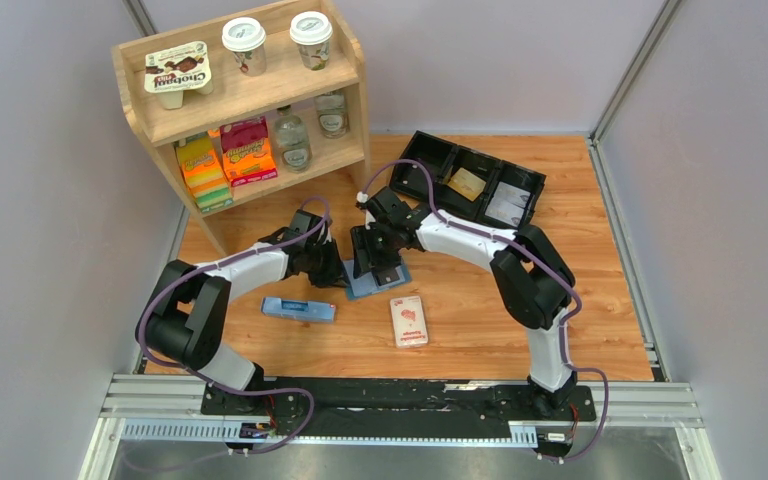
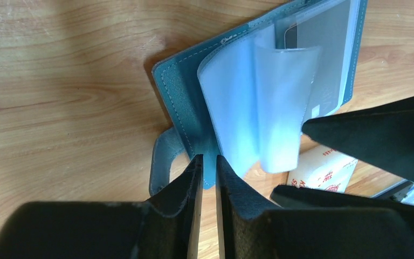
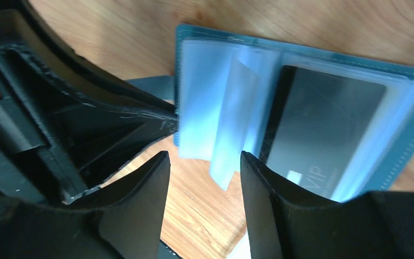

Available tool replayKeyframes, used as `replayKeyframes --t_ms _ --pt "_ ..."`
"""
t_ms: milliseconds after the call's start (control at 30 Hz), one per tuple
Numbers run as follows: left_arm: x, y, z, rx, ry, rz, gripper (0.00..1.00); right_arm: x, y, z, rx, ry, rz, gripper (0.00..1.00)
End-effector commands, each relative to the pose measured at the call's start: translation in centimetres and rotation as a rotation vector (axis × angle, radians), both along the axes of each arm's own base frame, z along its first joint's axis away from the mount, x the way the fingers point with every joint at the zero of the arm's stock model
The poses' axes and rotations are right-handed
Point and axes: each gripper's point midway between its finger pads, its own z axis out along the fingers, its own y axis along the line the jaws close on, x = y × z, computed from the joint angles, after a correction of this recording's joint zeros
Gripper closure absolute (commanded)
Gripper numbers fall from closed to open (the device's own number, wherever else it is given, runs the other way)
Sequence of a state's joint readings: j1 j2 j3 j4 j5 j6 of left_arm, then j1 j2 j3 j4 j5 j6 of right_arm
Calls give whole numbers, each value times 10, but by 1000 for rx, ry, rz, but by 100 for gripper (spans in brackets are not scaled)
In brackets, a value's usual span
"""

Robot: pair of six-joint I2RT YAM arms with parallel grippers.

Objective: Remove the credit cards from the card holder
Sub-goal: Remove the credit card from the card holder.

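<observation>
The light blue card holder (image 1: pixel 370 291) lies open on the wooden table between both grippers. My left gripper (image 1: pixel 338 272) is shut at the edge of its cover (image 2: pixel 180 86), with the cover flat beneath the tips (image 2: pixel 208 157). Clear plastic sleeves (image 2: pixel 264 108) stand up from the holder. My right gripper (image 1: pixel 375 268) is open above the holder (image 3: pixel 302 47), and its jaws (image 3: pixel 204 156) straddle a loose sleeve (image 3: pixel 229 156). A dark grey credit card (image 3: pixel 323 129) marked VIP sits in a sleeve; it also shows in the left wrist view (image 2: pixel 315 38). A tan card (image 1: pixel 467 183) lies in the black tray.
A black tray (image 1: pixel 430 165) with three compartments stands at the back. A wooden shelf (image 1: pixel 250 100) with cups, bottles and packs is at the back left. A narrow pale blue box (image 1: pixel 298 309) and a white pack with a red picture (image 1: pixel 409 320) lie in front of the holder.
</observation>
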State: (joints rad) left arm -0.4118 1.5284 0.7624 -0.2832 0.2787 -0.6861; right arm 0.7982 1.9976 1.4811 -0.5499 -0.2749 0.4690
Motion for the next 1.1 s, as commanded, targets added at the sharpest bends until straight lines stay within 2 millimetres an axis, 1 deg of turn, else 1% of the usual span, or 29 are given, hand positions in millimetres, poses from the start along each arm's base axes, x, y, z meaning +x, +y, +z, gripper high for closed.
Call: replayKeyframes --t_ms 0,33,67,133,200,267,300,333,367,400,433,467,500,533,567,600,633,700,767,833,933,967,1000,1033,1067 --pt "14 -4 18 -29 -90 8 78 -1 29 15 133 3 66 46" --pt "15 -4 21 -34 -104 13 78 -2 32 14 144 6 73 46" --pt "14 -2 21 -29 -108 22 78 -2 33 14 151 6 75 46" --pt "14 1 23 -24 -122 38 78 -2 35 9 150 16 78 46" --pt "15 4 30 -21 -146 49 78 -2 37 -1 144 33 79 46" --pt "13 7 33 -12 -158 58 78 -3 40 -3 155 48 85 47" --pt "12 11 32 4 -159 68 78 -3 43 1 169 46 90 47" --pt "12 12 38 2 -181 74 77 -3 44 5 182 44 95 47" --pt "12 16 39 14 -191 85 77 -1 46 12 197 32 100 47" --pt "12 18 44 15 -210 94 76 0 48 20 213 20 107 46" --pt "13 21 46 23 -224 104 76 1 51 32 235 8 116 46" --pt "13 21 53 15 -242 110 76 2 55 43 258 -6 129 46" --pt "13 24 54 22 -253 118 75 -1 58 51 277 -1 149 45" --pt "14 25 60 16 -272 126 75 -2 62 60 300 2 168 45" --pt "14 27 61 19 -277 139 75 -3 64 68 314 12 185 45" --pt "15 27 69 10 -300 147 74 -4 65 72 316 14 191 45" --pt "16 28 71 8 -310 158 74 -3 65 77 315 4 195 45" --pt "18 28 84 -11 -348 168 73 9 53 80 273 -51 149 45" --pt "19 25 95 -36 -376 165 71 27 31 77 220 -102 71 46" --pt "21 19 106 -71 -394 149 70 41 6 71 172 -125 -6 48" --pt "26 4 109 -133 -376 117 66 53 -28 53 101 -133 -76 53" --pt "27 -3 106 -153 -351 99 66 53 -35 46 90 -128 -86 56" --pt "30 -9 108 -182 -346 95 65 55 -40 41 90 -122 -97 58" --pt "31 -15 100 -195 -312 82 64 56 -44 35 92 -116 -107 63" --pt "36 -19 103 -216 -314 85 63 54 -48 28 90 -101 -116 67"
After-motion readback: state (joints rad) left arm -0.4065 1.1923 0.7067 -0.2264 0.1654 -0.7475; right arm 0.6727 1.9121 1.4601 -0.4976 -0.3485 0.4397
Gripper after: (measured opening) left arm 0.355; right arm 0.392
